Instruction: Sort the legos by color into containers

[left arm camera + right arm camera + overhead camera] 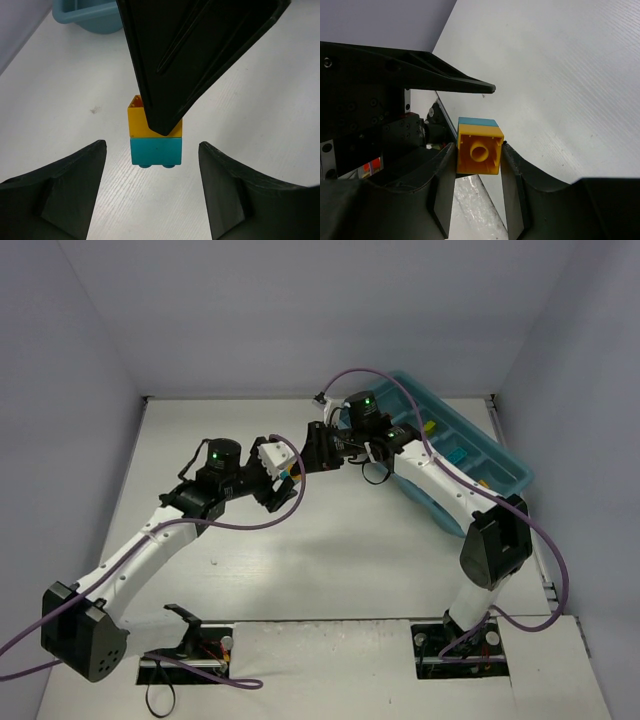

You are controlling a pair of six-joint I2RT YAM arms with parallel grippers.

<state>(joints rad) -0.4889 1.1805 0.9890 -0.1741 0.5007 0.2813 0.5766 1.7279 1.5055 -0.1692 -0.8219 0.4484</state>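
Observation:
A two-colour lego stack (479,147), yellow-orange with cyan on its far side, is pinched between the pads of my right gripper (479,161), hollow underside toward the camera. In the left wrist view the same stack (155,150) hangs above the table under a right finger (190,55). My left gripper (152,145) is open, its fingers either side of the cyan half and apart from it. From above, both grippers meet mid-table: left gripper (284,483), right gripper (303,465). The teal tray of containers (505,458) lies at the far right.
Inside the tray I see a yellow brick (428,427) and a cyan brick (457,455) in separate compartments. One end of the tray (90,15) shows at the top left of the left wrist view. Purple cables loop over both arms.

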